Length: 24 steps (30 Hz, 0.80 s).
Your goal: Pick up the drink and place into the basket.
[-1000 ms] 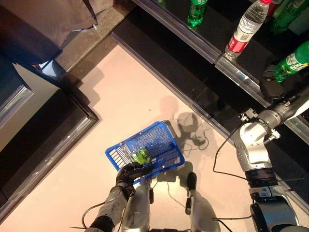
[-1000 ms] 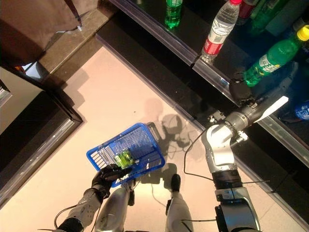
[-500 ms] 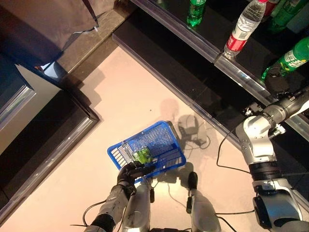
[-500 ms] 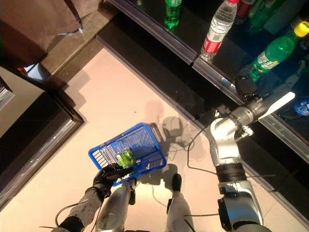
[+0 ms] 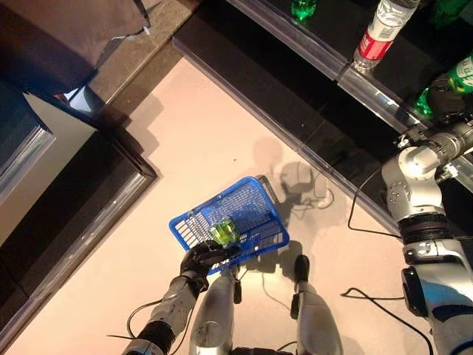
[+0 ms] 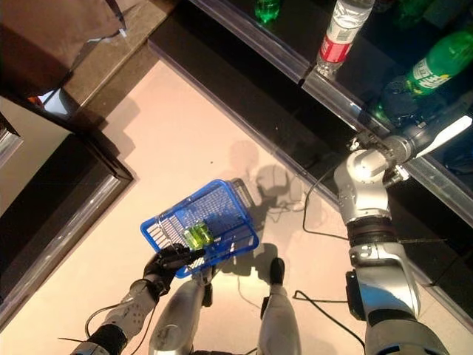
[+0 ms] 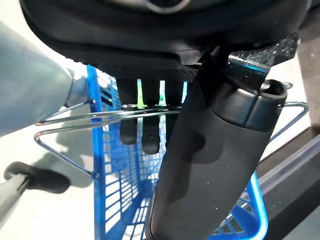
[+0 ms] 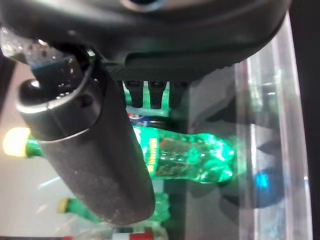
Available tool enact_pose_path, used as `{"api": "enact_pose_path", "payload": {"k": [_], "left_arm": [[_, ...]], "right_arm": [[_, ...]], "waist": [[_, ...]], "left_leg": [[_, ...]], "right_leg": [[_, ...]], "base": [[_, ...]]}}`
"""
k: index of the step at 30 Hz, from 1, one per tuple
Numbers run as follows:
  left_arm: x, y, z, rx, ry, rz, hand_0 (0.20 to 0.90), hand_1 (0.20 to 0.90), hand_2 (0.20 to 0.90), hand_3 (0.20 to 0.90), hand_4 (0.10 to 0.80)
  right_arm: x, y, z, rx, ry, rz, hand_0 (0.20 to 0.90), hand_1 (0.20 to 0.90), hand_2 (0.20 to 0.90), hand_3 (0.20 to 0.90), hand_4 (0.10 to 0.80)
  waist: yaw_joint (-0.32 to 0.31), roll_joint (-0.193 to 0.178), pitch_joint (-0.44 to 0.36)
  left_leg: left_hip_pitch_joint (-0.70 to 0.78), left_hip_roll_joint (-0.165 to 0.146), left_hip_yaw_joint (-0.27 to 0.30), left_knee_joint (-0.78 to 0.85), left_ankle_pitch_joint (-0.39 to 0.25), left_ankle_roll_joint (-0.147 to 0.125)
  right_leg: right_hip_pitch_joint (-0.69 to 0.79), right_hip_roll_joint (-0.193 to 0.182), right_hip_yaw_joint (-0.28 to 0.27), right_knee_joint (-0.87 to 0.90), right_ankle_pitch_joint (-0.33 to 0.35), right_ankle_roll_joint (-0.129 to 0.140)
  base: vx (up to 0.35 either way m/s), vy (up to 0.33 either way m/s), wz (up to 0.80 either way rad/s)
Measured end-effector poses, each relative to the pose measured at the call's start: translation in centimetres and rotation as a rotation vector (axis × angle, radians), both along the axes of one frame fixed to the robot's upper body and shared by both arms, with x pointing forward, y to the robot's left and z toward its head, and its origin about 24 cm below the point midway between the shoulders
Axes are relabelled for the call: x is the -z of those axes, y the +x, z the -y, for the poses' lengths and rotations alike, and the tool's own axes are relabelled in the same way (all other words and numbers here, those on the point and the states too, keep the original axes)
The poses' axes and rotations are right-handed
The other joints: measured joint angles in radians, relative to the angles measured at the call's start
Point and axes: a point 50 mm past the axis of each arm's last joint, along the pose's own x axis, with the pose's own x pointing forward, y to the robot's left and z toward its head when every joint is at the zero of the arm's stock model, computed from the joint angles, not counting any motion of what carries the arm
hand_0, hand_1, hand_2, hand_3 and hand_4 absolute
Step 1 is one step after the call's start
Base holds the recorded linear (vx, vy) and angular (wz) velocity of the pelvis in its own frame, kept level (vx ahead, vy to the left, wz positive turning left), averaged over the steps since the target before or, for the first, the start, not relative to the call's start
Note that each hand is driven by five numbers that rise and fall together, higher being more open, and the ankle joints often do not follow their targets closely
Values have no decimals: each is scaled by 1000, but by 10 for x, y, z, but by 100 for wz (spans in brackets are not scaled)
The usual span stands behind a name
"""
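Observation:
A green drink bottle with a yellow cap (image 6: pixel 436 63) stands upright on the dark shelf at the upper right. My right hand (image 6: pixel 390 103) is at its lower end. In the right wrist view the bottle (image 8: pixel 195 157) is between the thumb (image 8: pixel 90 160) and the straight fingers (image 8: pixel 155 95), and the hand is open. My left hand (image 5: pixel 199 259) is shut on the wire handles (image 7: pixel 65 117) of the blue basket (image 5: pixel 255 203), which hangs low in front. A green drink (image 5: pixel 224 233) lies inside the basket.
A clear bottle with a red label (image 5: pixel 380 29) and another green bottle (image 5: pixel 303 9) stand on the black shelf behind its clear rim (image 5: pixel 325 59). More green bottles (image 8: pixel 75 207) stand past the hand. A dark cabinet (image 5: pixel 66 200) stands at the left.
My right hand has moved along the shelf to the green bottle's lower end. The camera has shifted. The blue basket hangs as before.

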Motion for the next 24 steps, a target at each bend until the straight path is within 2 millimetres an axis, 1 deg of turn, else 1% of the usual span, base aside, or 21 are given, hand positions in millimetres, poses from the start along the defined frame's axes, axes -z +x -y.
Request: {"api": "enact_pose_path", "payload": {"k": [6, 10, 11, 12, 17, 24], "left_arm": [[0, 0, 0, 7, 3, 0, 300, 300, 300, 200, 100], [-1, 0, 1, 15, 4, 3, 300, 300, 300, 200, 100], [-1, 0, 1, 16, 5, 3, 300, 300, 300, 200, 100], [-1, 0, 1, 16, 5, 2, 300, 300, 300, 200, 100], [-1, 1, 0, 19, 7, 3, 300, 300, 300, 200, 100], [-1, 0, -1, 11, -5, -2, 300, 300, 300, 200, 100]], "right_arm": [[-3, 9, 0, -130, 39, 3, 900, 900, 900, 900, 800], [-5, 11, 5, -179, -15, -20, 900, 900, 900, 900, 800], [-6, 11, 6, -187, -24, -23, 446, 446, 446, 370, 270], [-8, 11, 7, -192, -34, -25, 300, 300, 300, 200, 100], [-16, 12, 16, -182, -60, -44, 300, 300, 300, 200, 100], [-15, 12, 21, -181, -87, -90, 300, 300, 300, 200, 100]], "waist": [[-1, 0, 0], [0, 0, 0], [0, 0, 0], [0, 0, 0], [-1, 0, 0], [-1, 0, 0]], "left_leg": [[0, -1, 1, -1, 1, 1], [0, -2, 1, -1, 1, 2], [0, -2, 2, -1, 1, 2], [0, -2, 1, -1, 1, 2], [1, -3, 1, -1, 3, 4], [3, -4, 0, -1, 4, 6]], "right_leg": [[-2, -1, 1, 2, 0, 1], [-2, -3, 1, 2, 0, 2], [-2, -3, 1, 2, 1, 2], [-1, -3, 1, 2, 1, 2], [0, -3, 0, 3, 1, 2], [4, -4, -1, 3, 2, 4]], "base": [[0, 0, 0], [0, 0, 0], [0, 0, 0], [0, 0, 0], [0, 0, 0], [0, 0, 0]]}}
